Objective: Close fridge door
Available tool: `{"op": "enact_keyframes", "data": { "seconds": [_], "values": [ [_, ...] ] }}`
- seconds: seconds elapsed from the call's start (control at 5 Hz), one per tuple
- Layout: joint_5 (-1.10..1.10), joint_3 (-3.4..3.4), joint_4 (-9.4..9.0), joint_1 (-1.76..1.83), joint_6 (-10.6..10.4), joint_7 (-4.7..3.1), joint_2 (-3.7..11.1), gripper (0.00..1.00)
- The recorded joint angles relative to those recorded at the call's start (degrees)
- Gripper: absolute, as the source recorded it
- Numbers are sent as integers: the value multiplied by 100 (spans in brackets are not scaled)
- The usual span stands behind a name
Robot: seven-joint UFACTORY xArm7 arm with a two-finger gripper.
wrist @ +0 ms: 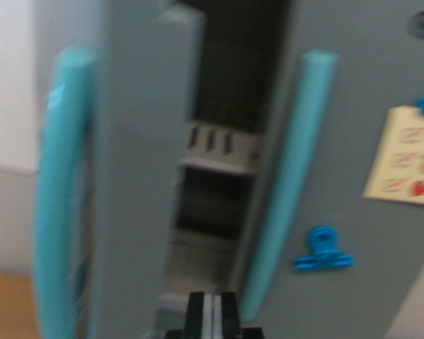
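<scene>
Picture: blurred all over, so fine detail is soft and hard to read.
Gripper: the gripper [212,314] pokes up from the bottom edge, centre frame, its two dark fingers [195,313] pressed against a pale strip between them, clenched with no gap and nothing in its grasp.
Fridge door: the grey fridge door [138,176] stands ajar, taking up the wrist view's left half and seen almost edge-on, swung out towards the camera.
Left handle: a long teal handle [60,191] runs down that open door, near the frame's left edge.
Opening: and there's the dark fridge interior [222,106] showing in the gap between the two doors, directly above the gripper.
Shelf: a pale grey shelf [219,164] with small dark slots above it crosses the gap about halfway up.
Right door: the second grey door [360,226] fills the wrist view's right, face-on.
Right handle: a teal handle [290,183] runs slanting down its inner edge.
Magnets: a blue clip [323,251] sits on the right door, below a cream note [404,155] with red and orange marks.
Background: pale wall [10,106] at far left, a wooden floor [7,307] below it.
</scene>
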Motion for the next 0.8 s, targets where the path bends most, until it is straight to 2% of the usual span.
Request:
{"op": "enact_keyframes", "data": {
  "seconds": [0.2,0.4,0.6,0.8],
  "values": [
    [0,0,0,0,0,0,0,100],
    [0,294,0,0,0,0,206,100],
    [0,294,0,0,0,0,206,100],
    [0,539,4,0,0,0,384,100]
  ]
}}
